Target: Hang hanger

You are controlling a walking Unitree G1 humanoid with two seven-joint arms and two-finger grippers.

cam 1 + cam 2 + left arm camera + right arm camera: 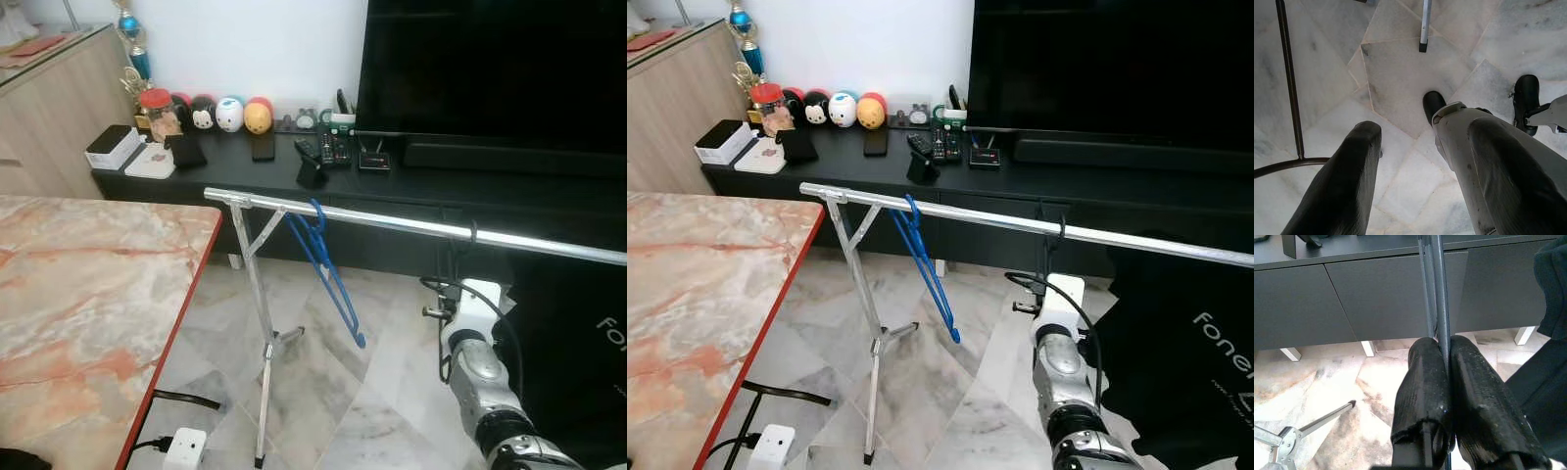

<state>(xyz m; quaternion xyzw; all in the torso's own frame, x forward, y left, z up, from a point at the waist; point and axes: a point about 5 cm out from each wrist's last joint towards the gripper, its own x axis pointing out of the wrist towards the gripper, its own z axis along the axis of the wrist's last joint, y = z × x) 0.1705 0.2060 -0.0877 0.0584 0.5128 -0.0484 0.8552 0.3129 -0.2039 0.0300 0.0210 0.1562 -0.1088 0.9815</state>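
Observation:
A silver clothes rail (392, 223) runs across in front of the black TV console. A blue hanger (328, 266) hangs on it near its left end. Further right a thin dark hanger hook (473, 233) sits over the rail, and its wire runs down toward my right arm (480, 367). In the right wrist view my right gripper (1445, 345) is shut on the thin grey hanger (1435, 293), which rises straight out from between the fingers. My left gripper (1425, 132) hangs open over the marble floor, nothing between its fingers.
A marble table (78, 294) with a red edge fills the left. The rail's folding leg (265, 362) stands beside it, a power strip (184, 448) on the floor. Black cloth (578, 323) hangs at the right. Toys, remotes and a TV (490, 69) are on the console.

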